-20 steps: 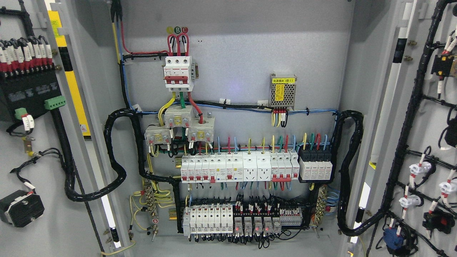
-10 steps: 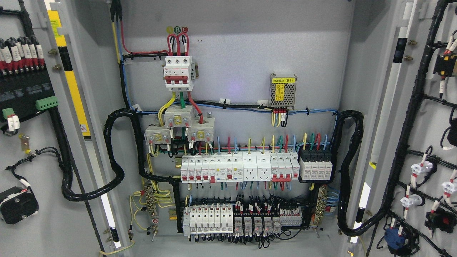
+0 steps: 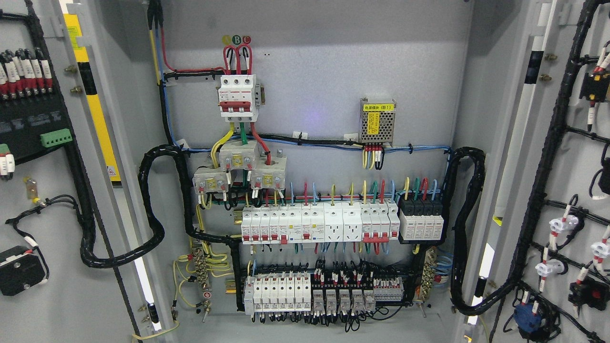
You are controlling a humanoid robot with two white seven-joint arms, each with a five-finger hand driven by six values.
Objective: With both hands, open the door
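From the head camera I see both cabinet doors swung wide open. The left door (image 3: 47,214) fills the picture's left edge, its inner face carrying a black terminal block (image 3: 28,119) and a black cable loom (image 3: 119,252). The right door (image 3: 572,190) fills the right edge, with wired components on its inner face. Between them, the cabinet back panel (image 3: 324,71) holds rows of white breakers (image 3: 314,224). Neither hand appears, so I cannot tell the state of the fingers.
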